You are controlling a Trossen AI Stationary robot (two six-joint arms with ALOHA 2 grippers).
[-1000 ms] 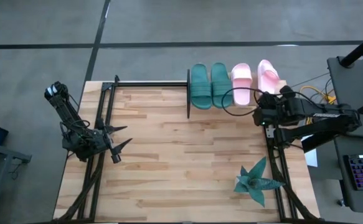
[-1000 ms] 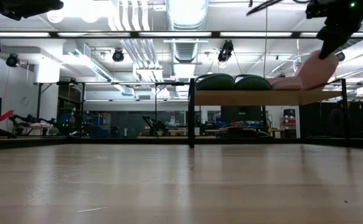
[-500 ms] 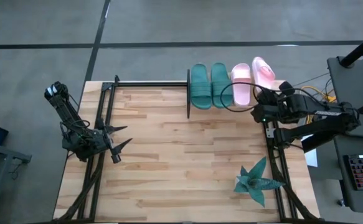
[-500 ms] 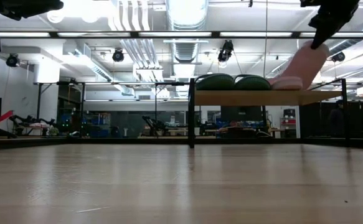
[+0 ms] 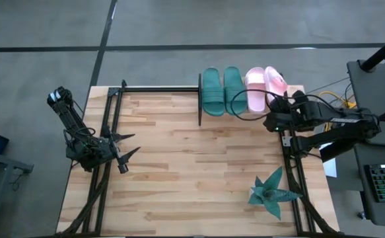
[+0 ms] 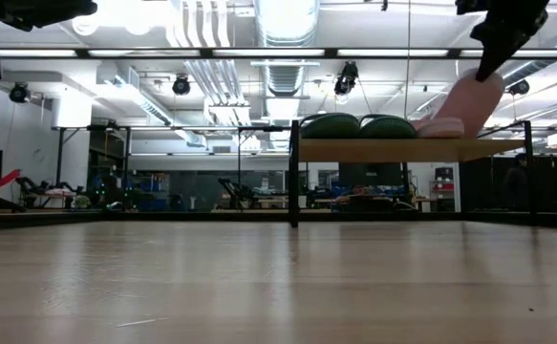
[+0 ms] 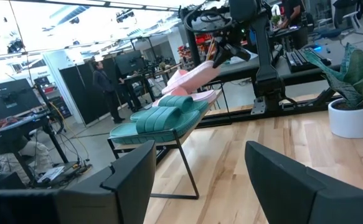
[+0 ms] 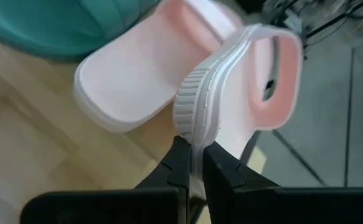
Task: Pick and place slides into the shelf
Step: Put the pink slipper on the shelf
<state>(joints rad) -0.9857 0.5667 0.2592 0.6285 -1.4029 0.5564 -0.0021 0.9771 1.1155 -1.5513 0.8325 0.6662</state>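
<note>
The shelf (image 6: 402,150) stands at the table's far edge, right of centre. Two teal slides (image 5: 222,89) and one pink slide (image 5: 255,89) lie side by side on it. My right gripper (image 8: 195,149) is shut on a second pink slide (image 5: 275,78), which tips up at the shelf's right end. This slide (image 6: 471,96) slants up to the right in the low view, under my right gripper (image 6: 496,53). At the table's left edge my left gripper (image 5: 131,144) waits open, and between its fingers (image 7: 131,171) there is nothing. My right gripper pinches the pink slide's ribbed sole edge (image 8: 192,124) between its two fingers, at the end away from the strap (image 8: 274,68). The fingers slant down from the table's right side. The slide is rolled onto its side and tilted, its lower end (image 6: 445,122) down by the other pink slide.
A teal spiky plant (image 5: 271,192) in a white pot (image 7: 349,118) stands near the table's right front corner. Black frame rails (image 5: 106,132) run along the left and right table edges. The wood between the arms is bare.
My right gripper has risen a little and carried the pink slide toward the table's left, up against the other pink slide. The slide has tipped steeper and rolled onto its side, with its lower end staying at the shelf.
</note>
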